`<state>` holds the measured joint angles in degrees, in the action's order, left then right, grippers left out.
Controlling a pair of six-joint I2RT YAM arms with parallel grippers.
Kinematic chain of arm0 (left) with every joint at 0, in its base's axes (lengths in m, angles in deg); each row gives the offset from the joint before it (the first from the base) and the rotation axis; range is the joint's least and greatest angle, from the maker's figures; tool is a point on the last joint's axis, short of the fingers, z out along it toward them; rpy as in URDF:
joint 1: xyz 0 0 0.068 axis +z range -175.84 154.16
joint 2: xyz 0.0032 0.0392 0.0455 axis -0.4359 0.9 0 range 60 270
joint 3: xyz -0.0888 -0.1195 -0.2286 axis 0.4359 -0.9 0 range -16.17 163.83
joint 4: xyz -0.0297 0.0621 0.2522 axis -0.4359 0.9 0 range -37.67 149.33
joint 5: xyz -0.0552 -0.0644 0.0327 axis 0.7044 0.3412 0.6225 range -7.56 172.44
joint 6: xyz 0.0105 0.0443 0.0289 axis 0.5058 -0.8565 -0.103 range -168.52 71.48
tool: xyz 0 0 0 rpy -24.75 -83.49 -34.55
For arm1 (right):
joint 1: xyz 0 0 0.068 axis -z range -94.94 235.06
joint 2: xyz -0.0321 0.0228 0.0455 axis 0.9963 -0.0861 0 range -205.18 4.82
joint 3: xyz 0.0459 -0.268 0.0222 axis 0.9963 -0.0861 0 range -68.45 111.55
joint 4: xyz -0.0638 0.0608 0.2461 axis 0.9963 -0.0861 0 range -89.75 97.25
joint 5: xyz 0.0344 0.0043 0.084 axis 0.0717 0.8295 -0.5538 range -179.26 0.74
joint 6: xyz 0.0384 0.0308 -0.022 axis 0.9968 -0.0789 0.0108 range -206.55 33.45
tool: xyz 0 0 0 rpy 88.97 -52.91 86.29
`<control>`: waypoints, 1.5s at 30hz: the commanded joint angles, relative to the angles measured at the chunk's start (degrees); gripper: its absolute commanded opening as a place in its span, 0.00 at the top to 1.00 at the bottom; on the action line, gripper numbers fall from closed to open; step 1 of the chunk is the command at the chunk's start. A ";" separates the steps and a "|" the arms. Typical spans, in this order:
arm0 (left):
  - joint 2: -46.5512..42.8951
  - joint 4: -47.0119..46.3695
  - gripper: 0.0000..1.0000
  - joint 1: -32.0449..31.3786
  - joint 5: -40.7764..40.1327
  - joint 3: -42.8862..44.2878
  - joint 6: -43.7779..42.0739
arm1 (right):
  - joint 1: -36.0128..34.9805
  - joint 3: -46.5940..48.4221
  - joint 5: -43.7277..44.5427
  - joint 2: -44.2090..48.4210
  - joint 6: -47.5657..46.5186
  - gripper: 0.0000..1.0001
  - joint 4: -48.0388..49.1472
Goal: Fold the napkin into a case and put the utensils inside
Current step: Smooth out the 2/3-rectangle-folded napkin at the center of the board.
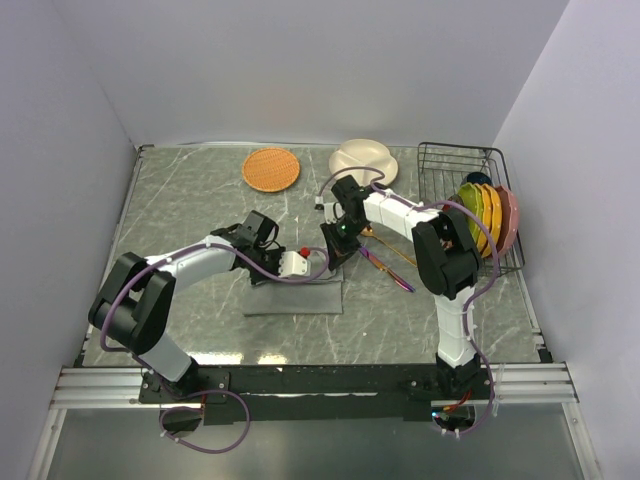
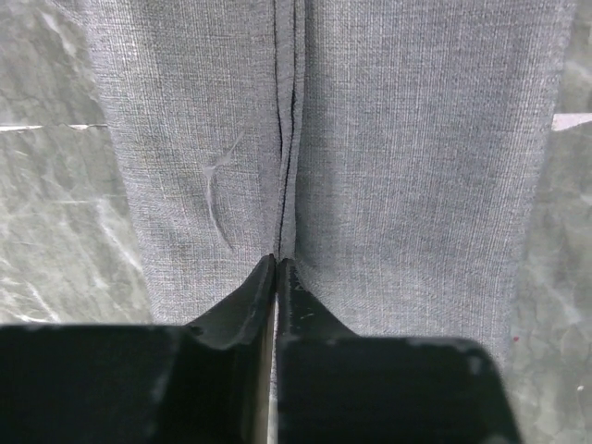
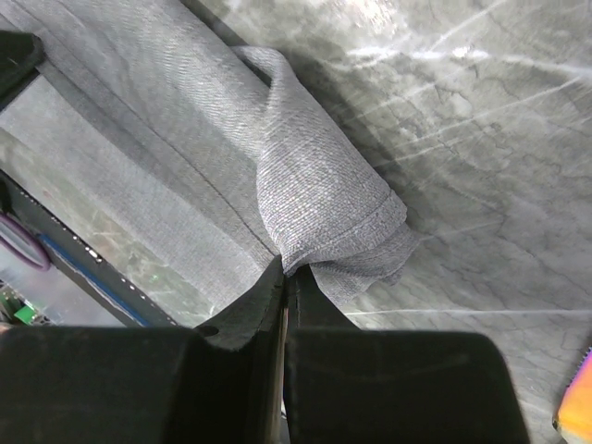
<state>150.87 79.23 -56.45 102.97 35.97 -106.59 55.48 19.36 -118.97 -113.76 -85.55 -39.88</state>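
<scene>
The napkin (image 1: pixel 293 298) is lying as a narrow folded oblong at the middle of the table (image 1: pixel 190 200). One end is being held up in a bunched fold, clamped by the closed fingers of the right gripper (image 3: pixel 282 270). The left gripper (image 2: pixel 277 266) is being held with its fingers together at the centre seam; whether cloth is caught there cannot be told. If the raised end is pulled too hard, the folds may be dragged open. The spoon (image 1: pixel 395 248) and knife (image 1: pixel 390 272) are lying nearby.
</scene>
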 commanded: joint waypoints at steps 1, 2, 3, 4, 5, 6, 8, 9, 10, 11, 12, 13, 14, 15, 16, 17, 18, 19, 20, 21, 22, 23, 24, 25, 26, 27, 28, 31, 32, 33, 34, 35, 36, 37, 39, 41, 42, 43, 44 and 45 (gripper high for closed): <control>-0.34 2.02 0.97 -0.06 0.74 3.23 -2.58 | 0.49 3.68 -1.48 -0.59 -0.38 1.00 -1.47; -0.60 2.11 0.99 -0.15 0.56 3.32 -3.02 | 0.49 4.21 -1.92 -0.77 -0.03 1.00 -1.64; -0.69 2.20 0.99 -0.06 0.30 3.32 -3.28 | 0.49 4.47 -2.10 -0.86 0.15 1.00 -1.82; -0.87 2.81 0.99 -0.06 -0.14 3.32 -3.81 | 0.58 5.08 -2.36 -0.95 0.41 1.00 -2.26; -1.04 2.90 0.99 -0.06 -0.75 3.15 -4.86 | 0.49 5.44 -2.63 -0.95 0.67 1.00 -2.43; -1.57 2.90 0.99 -0.06 -1.11 2.71 -5.21 | 0.49 5.70 -2.80 -0.95 0.76 1.00 -2.52; -2.19 2.90 0.99 0.02 -1.46 2.18 -6.53 | 0.40 6.14 -2.98 -1.12 1.03 1.00 -2.79; -2.62 2.90 0.99 -0.06 -1.72 1.92 -6.88 | 0.40 6.14 -2.98 -1.04 1.11 1.00 -2.87; -2.89 2.90 0.99 0.02 -1.81 1.56 -7.06 | 0.40 5.97 -3.07 -1.12 1.11 1.00 -3.05; -3.07 2.81 0.99 0.02 -2.25 1.39 -7.59 | 0.40 5.88 -3.16 -1.38 1.20 1.00 -3.23; -3.33 2.73 0.99 0.02 -2.60 0.86 -7.85 | 0.32 5.71 -3.33 -1.47 1.29 1.00 -3.31; -3.59 2.55 0.99 -0.06 -2.69 0.60 -7.85 | 0.23 5.10 -3.42 -1.47 1.55 1.00 -3.23; -3.77 2.46 0.99 -0.06 -2.95 0.42 -8.20 | 0.05 4.83 -3.51 -1.47 1.73 1.00 -3.14; -4.03 2.55 0.99 0.02 -2.87 -0.10 -8.21 | 0.05 4.65 -3.51 -1.47 1.73 1.00 -3.14; -4.12 2.46 0.99 0.02 -2.78 -0.37 -8.12 | -0.21 4.22 -3.51 -1.56 1.99 1.00 -2.96; -4.21 2.37 0.99 0.02 -2.69 -0.55 -7.94 | -0.39 3.95 -3.51 -1.56 2.08 1.00 -2.88; -4.21 2.29 0.99 0.02 -2.43 -1.07 -7.77 | -0.39 3.60 -3.60 -1.47 2.34 1.00 -2.70; -4.21 2.20 0.99 -0.06 -2.34 -1.25 -7.51 | -0.56 3.07 -3.51 -1.47 2.61 1.00 -2.61; -4.12 1.94 0.99 0.02 -2.17 -1.60 -6.89 | -0.74 2.72 -3.51 -1.39 2.70 1.00 -2.61; -3.86 1.59 0.99 0.02 -2.08 -1.86 -6.54 | -0.83 2.37 -3.60 -1.30 2.96 1.00 -2.61; -3.77 1.41 0.99 -0.06 -1.90 -2.13 -5.93 | -0.91 1.50 -3.51 -1.30 3.31 1.00 -2.26; -3.51 1.23 0.99 -0.06 -1.81 -2.39 -5.49 | -0.91 1.23 -3.33 -1.21 3.49 1.00 -2.26; -3.25 0.79 0.99 -0.06 -1.73 -2.48 -4.87 | -1.09 0.79 -3.16 -1.21 3.57 1.00 -2.09; -3.07 0.70 0.99 -0.06 -1.38 -2.57 -4.52 | -1.18 0.35 -2.90 -1.30 3.75 1.00 -2.17; -2.81 0.53 0.99 -0.06 -1.29 -2.66 -3.65 | -1.18 0.26 -2.54 -1.30 3.75 1.00 -2.35; -2.28 0.18 0.99 -0.06 -1.29 -2.57 -3.03 | -1.18 0.17 -2.45 -1.30 3.84 1.00 -2.52; -1.93 -0.09 0.99 -0.32 -1.11 -2.40 -1.45 | -1.27 0.08 -2.37 -1.12 3.84 1.00 -2.44; -1.05 -0.70 0.99 -0.24 -0.06 -1.34 1.62 | -1.09 1.22 -1.49 -0.77 3.40 1.00 -2.78; -1.05 -1.05 0.99 -0.33 0.64 -0.99 2.16 | -1.00 1.66 -1.14 -0.77 3.14 1.00 -2.87; -1.13 -1.23 0.99 -0.33 0.73 -0.90 2.60 | -1.00 2.18 -0.87 -0.77 2.79 1.00 -3.22; -1.13 -1.23 0.99 -0.33 1.08 -0.64 3.04 | -0.92 3.15 -0.70 -0.77 2.18 1.00 -3.40; -1.13 -1.40 0.99 -0.41 1.17 -0.37 3.30 | -0.91 3.68 -0.70 -0.77 2.08 1.00 -3.66; -1.22 -1.67 0.99 -0.41 1.26 -0.20 3.83 | -0.83 4.21 -0.52 -0.86 1.82 1.00 -3.84; -1.31 -1.84 0.99 -0.33 1.26 -0.11 4.53 | -0.83 5.08 -0.43 -0.95 1.47 1.00 -4.10; -1.40 -2.81 0.99 -0.41 0.65 0.16 5.24 | -0.83 5.79 -0.17 -1.03 1.20 1.00 -4.63; -1.22 -3.51 0.99 -0.41 -0.05 0.24 6.38 | -0.74 6.84 0.01 -1.47 0.59 1.00 -5.25; -1.05 -4.21 0.99 -0.33 -0.58 0.33 6.91 | -0.83 7.20 0.01 -1.65 0.41 1.00 -5.86; -1.05 -4.22 0.99 -0.41 -0.67 0.42 7.26 | -0.83 7.72 0.01 -1.91 0.15 0.99 -6.12; -0.61 -4.05 0.99 -0.41 -0.58 0.59 7.26 | -0.65 7.99 0.01 -2.00 -0.03 0.99 -6.39; -0.26 -4.04 0.99 -0.41 -0.50 0.59 7.52 | -0.65 8.08 -0.08 -2.09 -0.11 0.99 -6.56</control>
<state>149.84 77.43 -56.48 101.42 34.40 -101.23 54.67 24.61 -119.60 -114.59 -84.31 -44.23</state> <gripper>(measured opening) 0.021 0.020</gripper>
